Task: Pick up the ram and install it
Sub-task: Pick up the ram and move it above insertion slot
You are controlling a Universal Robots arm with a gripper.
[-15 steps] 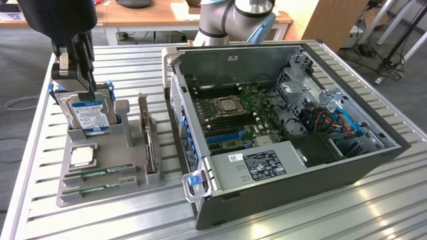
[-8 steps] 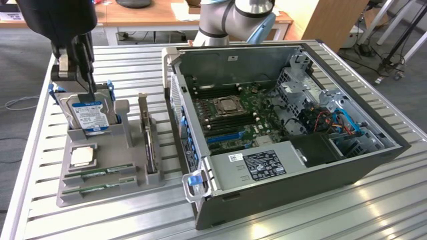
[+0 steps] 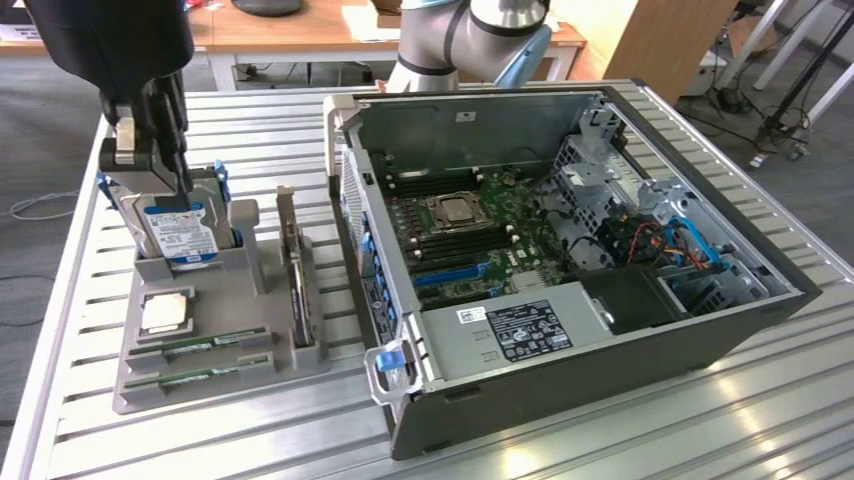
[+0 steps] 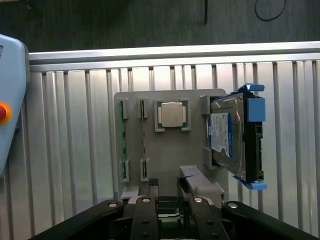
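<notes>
On the slatted metal bench (image 3: 74,330), the thin green ram stick (image 3: 203,348) lies crosswise at the end of the grey plastic holder (image 3: 274,365) opposite the part-open, empty pincer (image 3: 150,170).

Table (image 3: 601,440) of ribbed, shiny metal; tray (image 3: 287,360) of matt grey plastic.

gripper (image 3: 147,160) hangs vertical, pointing straight down; jaws partly open

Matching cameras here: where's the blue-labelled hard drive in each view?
Exterior view: hard drive on edge at the gray holder's far end, exterior view's left.
Wrist view: hard drive upright in the gray holder's end slot.
Shared landmark: the silver processor chip beside it.
</notes>
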